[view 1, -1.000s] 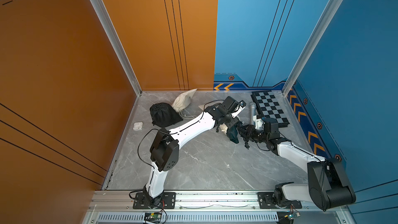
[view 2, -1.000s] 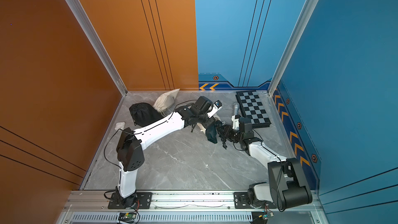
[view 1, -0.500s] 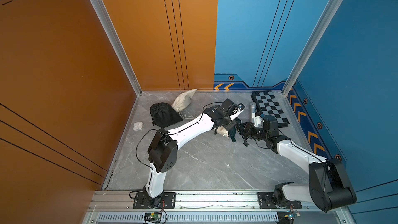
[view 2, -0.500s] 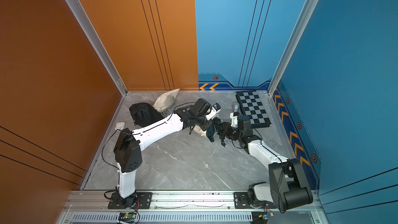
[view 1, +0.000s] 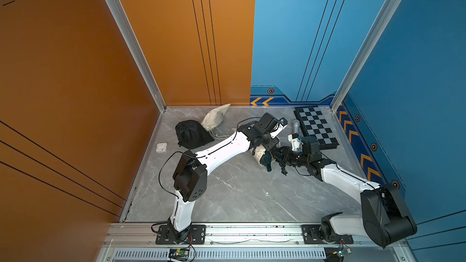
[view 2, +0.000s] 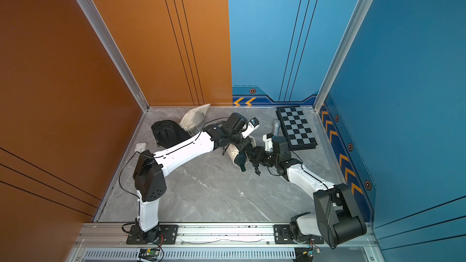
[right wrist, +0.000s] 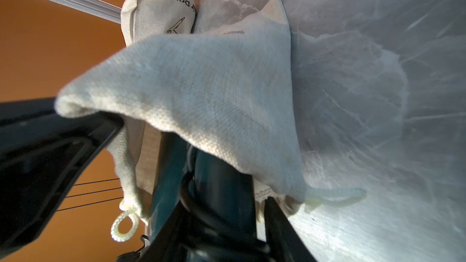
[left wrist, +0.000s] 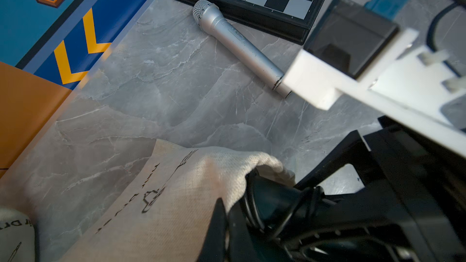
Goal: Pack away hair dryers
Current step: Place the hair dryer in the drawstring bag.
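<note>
Far left, black bag (view 1: pixel 191 134) and stuffed cream bag (view 1: pixel 215 119) both bulge, so I reckon two dryers are packed, though I can't see inside. Left arm stretched low to mid-worktop (view 1: pixel 227 197), left gripper (left wrist: pixel 227 225) clenched on rim of open cream bag (view 1: pixel 259 152). Dark hair dryer (view 1: pixel 267 161) part-way into that mouth, handle and cord outside. Right gripper (right wrist: pixel 222 223) grasping its handle, forearm low, aimed at bag. To do: push fully in, draw shut

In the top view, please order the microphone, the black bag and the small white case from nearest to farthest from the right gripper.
1. Microphone, just beyond the right gripper, beside the chessboard.
2. Black bag, back left.
3. White case, by the left wall.
</note>
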